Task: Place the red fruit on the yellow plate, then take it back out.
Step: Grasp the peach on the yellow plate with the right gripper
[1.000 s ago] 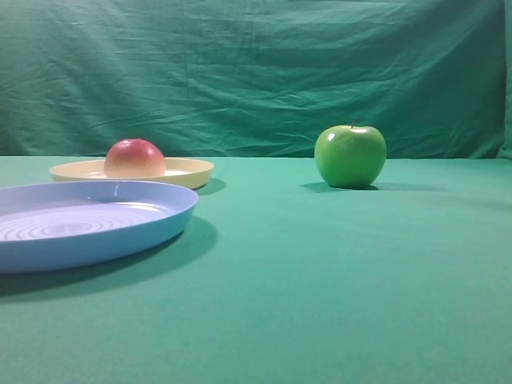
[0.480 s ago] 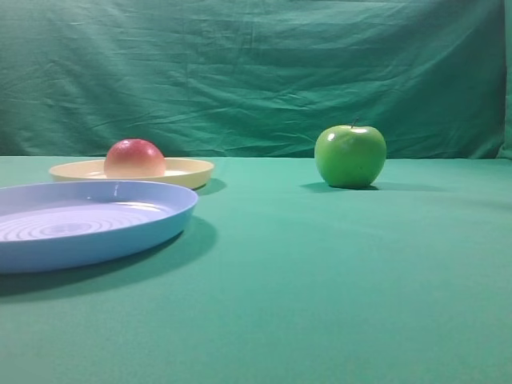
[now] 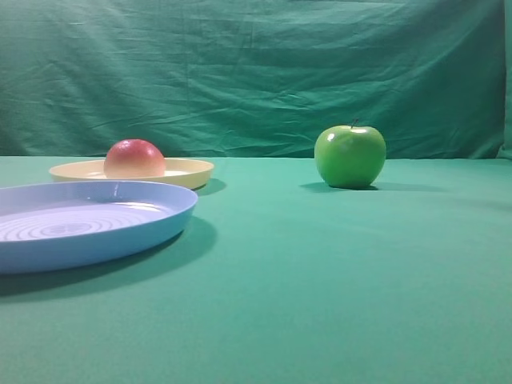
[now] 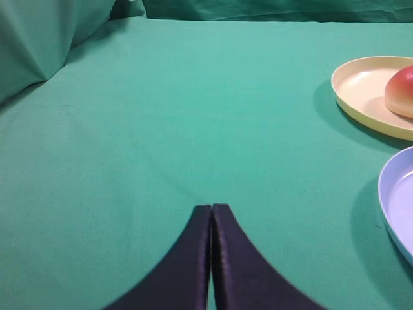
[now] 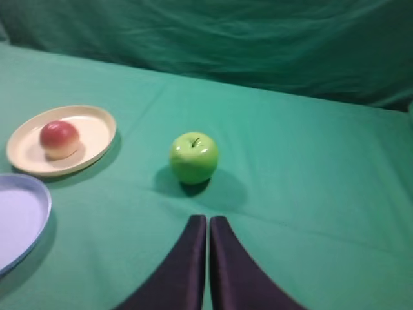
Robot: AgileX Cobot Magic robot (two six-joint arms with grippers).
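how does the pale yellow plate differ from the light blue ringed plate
The pale yellow round plastic plate holds the round red fruit; the light blue ringed plastic plate holds nothing. The yellow plate has a smooth floor, the blue plate concentric grooves. The blue plate looks wider and deeper. Both are round, low-rimmed, and rest on the green cloth.

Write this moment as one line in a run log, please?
peach: on yellow plate | left gripper: shut, empty | right gripper: shut, empty | apple: on cloth, untouched
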